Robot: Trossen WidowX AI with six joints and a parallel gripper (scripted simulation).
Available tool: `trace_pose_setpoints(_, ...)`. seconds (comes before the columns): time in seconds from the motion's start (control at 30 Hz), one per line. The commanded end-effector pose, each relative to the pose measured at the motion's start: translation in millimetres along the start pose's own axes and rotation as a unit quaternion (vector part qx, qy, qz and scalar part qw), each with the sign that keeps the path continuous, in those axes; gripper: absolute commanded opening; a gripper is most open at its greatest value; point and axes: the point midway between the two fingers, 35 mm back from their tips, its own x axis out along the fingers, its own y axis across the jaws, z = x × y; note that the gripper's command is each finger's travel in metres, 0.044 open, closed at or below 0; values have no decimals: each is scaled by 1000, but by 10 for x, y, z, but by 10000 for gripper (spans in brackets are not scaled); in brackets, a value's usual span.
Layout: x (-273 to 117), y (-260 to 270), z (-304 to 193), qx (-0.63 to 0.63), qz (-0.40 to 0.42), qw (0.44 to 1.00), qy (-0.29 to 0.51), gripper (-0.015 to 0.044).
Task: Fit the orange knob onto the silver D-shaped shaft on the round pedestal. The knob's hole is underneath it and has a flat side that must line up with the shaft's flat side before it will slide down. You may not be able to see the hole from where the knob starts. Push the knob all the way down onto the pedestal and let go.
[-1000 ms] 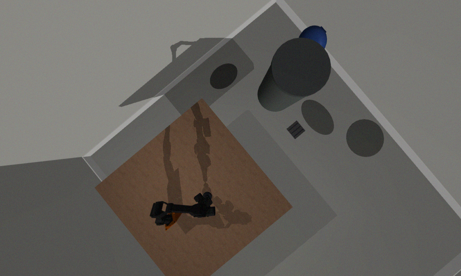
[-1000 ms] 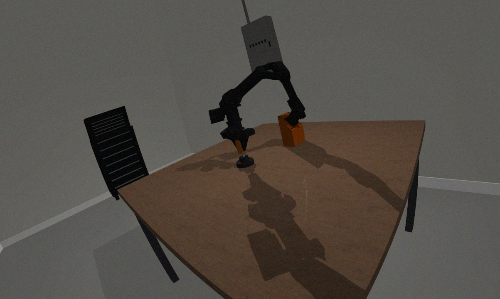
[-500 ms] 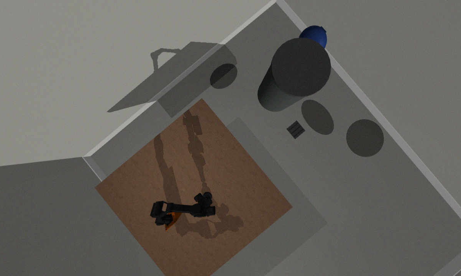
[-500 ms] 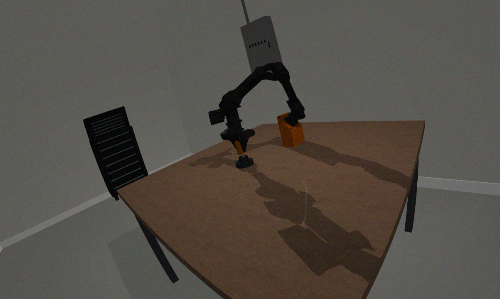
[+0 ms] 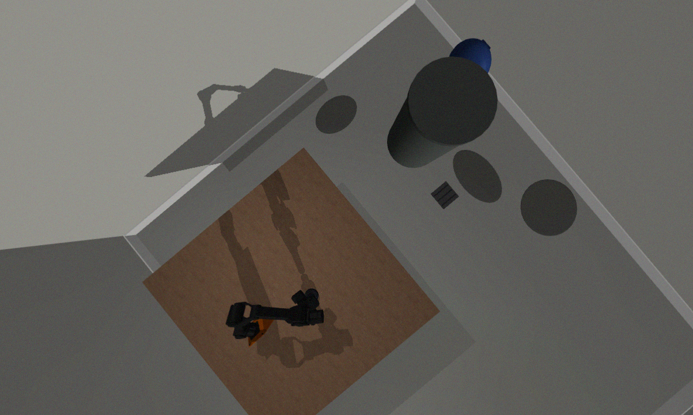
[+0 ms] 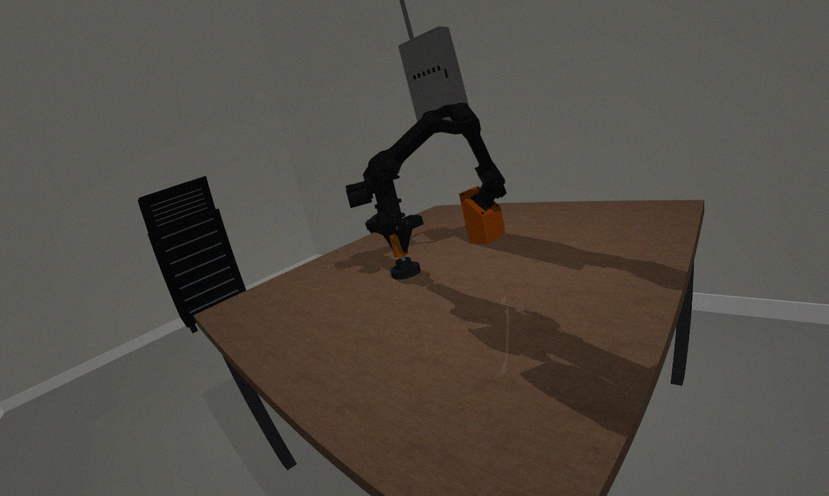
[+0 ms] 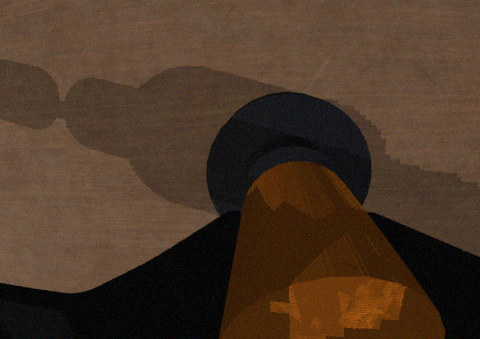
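The orange knob [image 6: 397, 246] [image 7: 300, 249] is upright in my gripper [image 6: 400, 244] [image 7: 300, 224], which is shut on it with one dark finger on each side. The dark round pedestal [image 5: 313, 293] [image 6: 405, 271] [image 7: 290, 111] stands on the table directly below. In the exterior view the knob's lower end is just above the pedestal's raised centre, and a small pale bit of the silver shaft [image 6: 402, 259] shows between them. In the wrist view the knob covers the shaft. The knob's hole and both flat sides are hidden, so I cannot tell how they line up.
The brown table [image 5: 369, 257] [image 6: 417, 376] carries the arm's orange base block [image 6: 484, 225], behind and to the right of the pedestal in the exterior view. A black slatted object [image 6: 195, 246] stands beyond the table's left edge. Dark arm shadows cross the table.
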Motion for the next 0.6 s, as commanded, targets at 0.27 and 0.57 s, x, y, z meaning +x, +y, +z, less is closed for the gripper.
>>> trace_pose_setpoints(0.27,7,3,5,17,1,1000,-2,0)
trace_pose_setpoints(0.57,14,3,-13,9,1,1000,-2,0)
